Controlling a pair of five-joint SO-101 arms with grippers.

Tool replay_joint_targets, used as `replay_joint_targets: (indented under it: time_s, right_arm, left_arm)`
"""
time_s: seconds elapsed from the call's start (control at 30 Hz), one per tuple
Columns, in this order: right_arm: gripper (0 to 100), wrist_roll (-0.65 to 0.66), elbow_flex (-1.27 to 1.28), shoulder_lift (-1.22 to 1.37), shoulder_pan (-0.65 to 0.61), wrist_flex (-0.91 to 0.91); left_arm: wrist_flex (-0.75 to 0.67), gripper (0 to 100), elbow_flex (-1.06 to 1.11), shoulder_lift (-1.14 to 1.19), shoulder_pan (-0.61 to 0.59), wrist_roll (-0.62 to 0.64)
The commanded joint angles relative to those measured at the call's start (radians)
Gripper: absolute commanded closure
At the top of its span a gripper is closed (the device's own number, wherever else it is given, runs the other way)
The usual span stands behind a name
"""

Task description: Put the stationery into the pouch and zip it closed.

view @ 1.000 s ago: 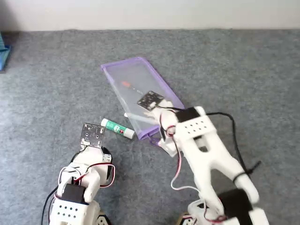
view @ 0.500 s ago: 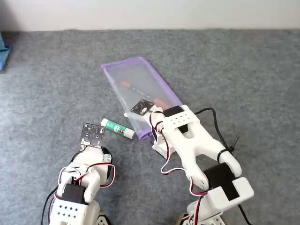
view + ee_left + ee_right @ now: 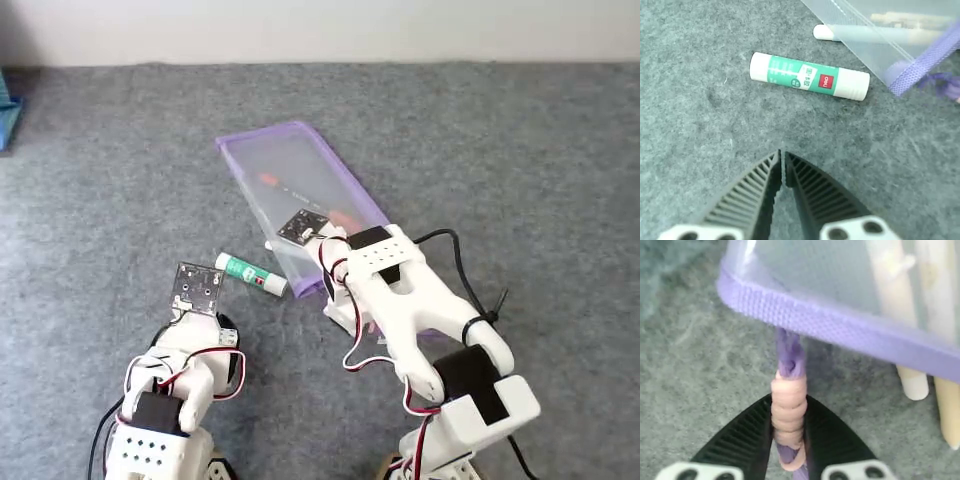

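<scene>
Translucent, purple-edged pouch (image 3: 300, 190) lies on grey felt (image 3: 500, 150). The right gripper (image 3: 788, 450) clamps its tape-wrapped cord pull (image 3: 788, 410); the left gripper (image 3: 782, 170), closed and empty, faces a cylindrical glue stick (image 3: 809, 76).

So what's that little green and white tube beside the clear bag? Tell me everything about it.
It is a glue stick: a short round tube, looks plastic, green label with a red patch, white at both ends. It lies flat on the grey felt-like table cover, outside the pouch, close to its purple-edged corner. Nothing touches it; the left gripper sits shut a little short of it.
</scene>
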Motion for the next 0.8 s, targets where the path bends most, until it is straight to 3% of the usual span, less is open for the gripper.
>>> replay_joint_targets:
  time_s: [0.0, 0.77]
  right_arm:
    - [98.8, 0.011, -0.046, -0.019, -0.004, 0.044]
    - [98.8, 0.011, -0.046, -0.639, 0.001, 0.309]
  left_arm:
    - [-0.017, 99, -0.036, -0.011, 0.003, -0.002]
    - [-0.017, 99, -0.036, -0.011, 0.003, -0.002]
